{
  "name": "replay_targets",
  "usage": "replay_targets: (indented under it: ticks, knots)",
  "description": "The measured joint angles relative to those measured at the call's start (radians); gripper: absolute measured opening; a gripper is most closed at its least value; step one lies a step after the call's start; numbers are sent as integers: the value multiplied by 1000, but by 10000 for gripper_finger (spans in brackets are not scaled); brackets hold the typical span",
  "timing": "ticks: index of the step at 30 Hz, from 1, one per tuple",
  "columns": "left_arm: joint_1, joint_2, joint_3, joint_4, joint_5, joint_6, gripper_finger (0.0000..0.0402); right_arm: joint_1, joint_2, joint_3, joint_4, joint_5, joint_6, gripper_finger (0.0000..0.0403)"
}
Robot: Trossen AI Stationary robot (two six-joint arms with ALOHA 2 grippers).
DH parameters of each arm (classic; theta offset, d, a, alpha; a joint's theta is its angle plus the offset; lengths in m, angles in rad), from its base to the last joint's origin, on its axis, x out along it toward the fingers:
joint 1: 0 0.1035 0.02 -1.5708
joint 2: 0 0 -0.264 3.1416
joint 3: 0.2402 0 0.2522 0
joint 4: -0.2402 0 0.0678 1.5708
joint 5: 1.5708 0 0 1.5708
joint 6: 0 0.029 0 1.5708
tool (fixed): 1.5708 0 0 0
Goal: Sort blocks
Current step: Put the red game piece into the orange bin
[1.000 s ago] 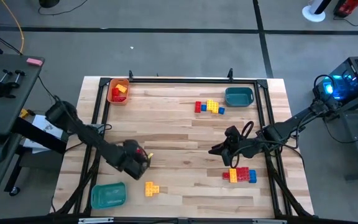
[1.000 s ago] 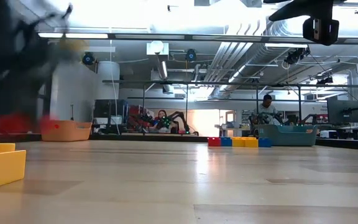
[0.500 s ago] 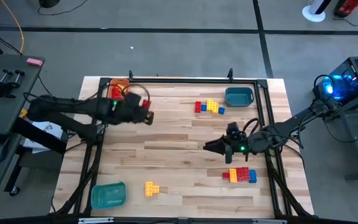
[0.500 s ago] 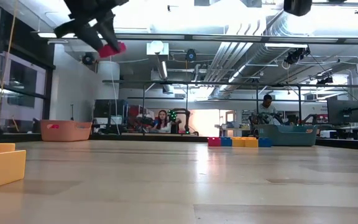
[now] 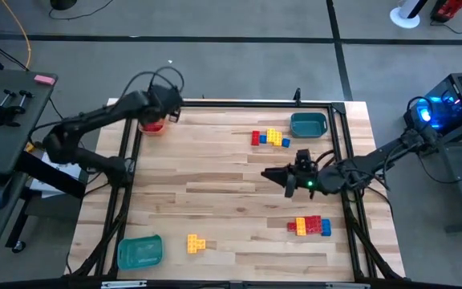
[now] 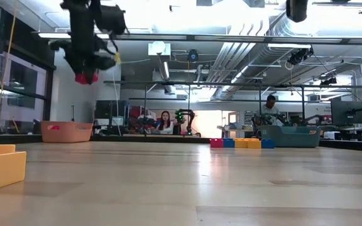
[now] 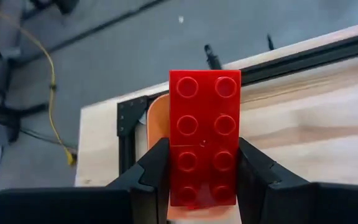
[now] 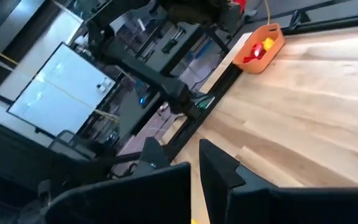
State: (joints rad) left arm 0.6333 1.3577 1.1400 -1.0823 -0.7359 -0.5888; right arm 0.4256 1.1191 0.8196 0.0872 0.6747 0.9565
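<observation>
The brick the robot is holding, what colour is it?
Red. The brick shows best in the left wrist view, clamped in the left gripper.

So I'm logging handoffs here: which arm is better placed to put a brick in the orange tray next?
Left. Its gripper already holds a red brick above the orange tray; the right gripper is mid-table, far off.

Robotics lab: exposed ceiling ducts (image 6: 275, 28), monitors (image 6: 347, 113), seated people (image 6: 165, 122) at distant benches.

The light wooden table (image 5: 215, 168) (black-framed) carries orange plastic tray (image 5: 151, 125), two teal plastic trays (image 5: 309, 124), small studded blocks (image 5: 270, 138).
</observation>
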Motion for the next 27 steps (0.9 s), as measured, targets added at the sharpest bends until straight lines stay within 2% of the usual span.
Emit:
replay_targets:
  ticks: [2,7,16,20,23,27]
  knots:
    - [76,28,0,34,51,34,98,-50,0,0,0,-89,-46,0]
    - [197,87,0,38,168,-26,98,-214,0,0,-2,-492,-207,0]
    - [240,130,0,0,225,-68,103,-438,0,0,-47,-773,-394,0]
    - [252,134,0,-14,202,-104,183,-505,0,0,-73,-865,-415,0]
    - [260,134,0,-15,205,-96,242,-538,0,0,-77,-871,-435,0]
    - [263,133,0,-11,207,-62,286,-578,0,0,-76,-871,-437,0]
